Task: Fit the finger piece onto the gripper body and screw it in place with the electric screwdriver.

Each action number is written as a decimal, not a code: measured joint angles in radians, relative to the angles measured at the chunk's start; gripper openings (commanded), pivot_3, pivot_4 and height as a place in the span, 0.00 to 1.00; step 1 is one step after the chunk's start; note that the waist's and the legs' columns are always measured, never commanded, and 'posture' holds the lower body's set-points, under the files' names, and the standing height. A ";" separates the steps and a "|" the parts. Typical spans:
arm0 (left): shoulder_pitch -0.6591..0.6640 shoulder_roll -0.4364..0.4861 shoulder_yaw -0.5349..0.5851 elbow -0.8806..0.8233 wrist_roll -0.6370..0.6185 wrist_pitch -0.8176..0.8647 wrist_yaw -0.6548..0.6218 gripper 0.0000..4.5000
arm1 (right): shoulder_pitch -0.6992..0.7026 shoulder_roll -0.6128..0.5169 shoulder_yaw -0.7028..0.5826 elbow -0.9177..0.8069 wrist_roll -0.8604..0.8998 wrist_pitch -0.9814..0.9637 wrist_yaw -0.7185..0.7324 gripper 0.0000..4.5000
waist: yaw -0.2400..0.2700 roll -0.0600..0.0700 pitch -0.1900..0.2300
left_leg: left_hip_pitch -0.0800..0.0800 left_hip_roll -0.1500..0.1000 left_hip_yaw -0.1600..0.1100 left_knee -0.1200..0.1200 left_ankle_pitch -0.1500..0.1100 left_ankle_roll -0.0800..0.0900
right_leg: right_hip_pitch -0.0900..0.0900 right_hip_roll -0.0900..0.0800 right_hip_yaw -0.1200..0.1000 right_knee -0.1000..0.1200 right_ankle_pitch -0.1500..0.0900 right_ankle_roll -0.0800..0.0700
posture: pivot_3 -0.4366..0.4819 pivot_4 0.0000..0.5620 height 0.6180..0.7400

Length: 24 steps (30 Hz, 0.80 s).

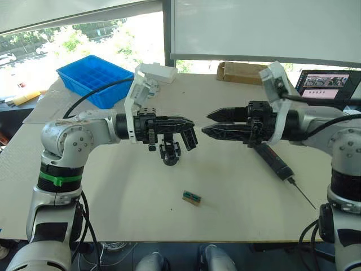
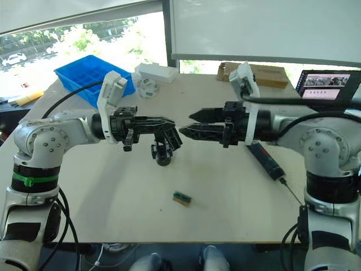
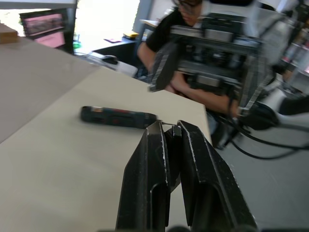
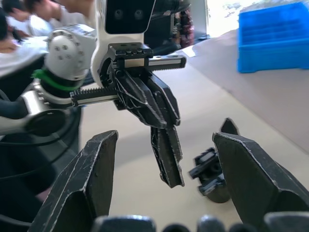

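While both arms are hovering mid-air over the tabletop (image 1: 113, 203), the left tool (image 1: 189, 135) is clenching the finger piece (image 4: 167, 157), a black wedge hanging down from between its tips, seen best from the right wrist. The right tool (image 1: 207, 123) is facing it nearly tip to tip, released and holding nothing, jaws standing well apart.

The gripper body (image 1: 170, 152) is sitting on the tabletop just beneath the left tool, around the scene's centre. The electric screwdriver (image 1: 275, 162) is lying flat at about 3 o'clock from it, under the right arm, bit pointing toward 5 o'clock, untouched. A small green block (image 1: 192, 197) is lying at roughly 5 o'clock from the gripper body, nearer the front edge. A blue bin (image 1: 95, 78) is sitting at 10 o'clock, a cardboard box (image 1: 240, 71) at 1 o'clock. A person (image 3: 193, 58) is sitting past the tabletop edge in the left wrist view.

Progress, judging: early. Finger piece is picked up but not yet seated on the gripper body. Fitting is left, plus grabbing the screwdriver and driving the screw.
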 measured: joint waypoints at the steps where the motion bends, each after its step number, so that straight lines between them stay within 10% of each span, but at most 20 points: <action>1: -0.006 0.007 -0.008 0.001 0.000 0.005 -0.036 0.00 | -0.017 -0.001 0.019 0.015 0.000 0.001 0.037 0.77 | 0.000 0.000 0.000 | 0.000 0.000 0.000 0.000 0.000 0.000 | 0.000 0.000 0.000 0.000 0.000 0.000 | 0.48 0.27 0.98; 15: -0.077 -0.033 -0.031 0.047 0.001 0.043 -0.127 0.00 | -0.072 0.062 0.131 0.071 -0.039 0.015 0.130 0.77 | 0.000 0.000 0.000 | -0.004 0.000 -0.001 0.004 0.000 0.000 | -0.003 -0.001 0.000 0.003 0.000 0.000 | 0.48 0.27 0.98; 24: -0.079 -0.048 -0.021 0.064 -0.001 0.062 -0.112 0.00 | -0.053 0.077 0.170 0.045 -0.097 -0.009 0.130 0.13 | 0.000 0.000 0.000 | -0.004 0.000 -0.001 0.004 0.000 0.000 | -0.003 -0.001 0.000 0.003 0.000 0.000 | 0.48 0.27 0.98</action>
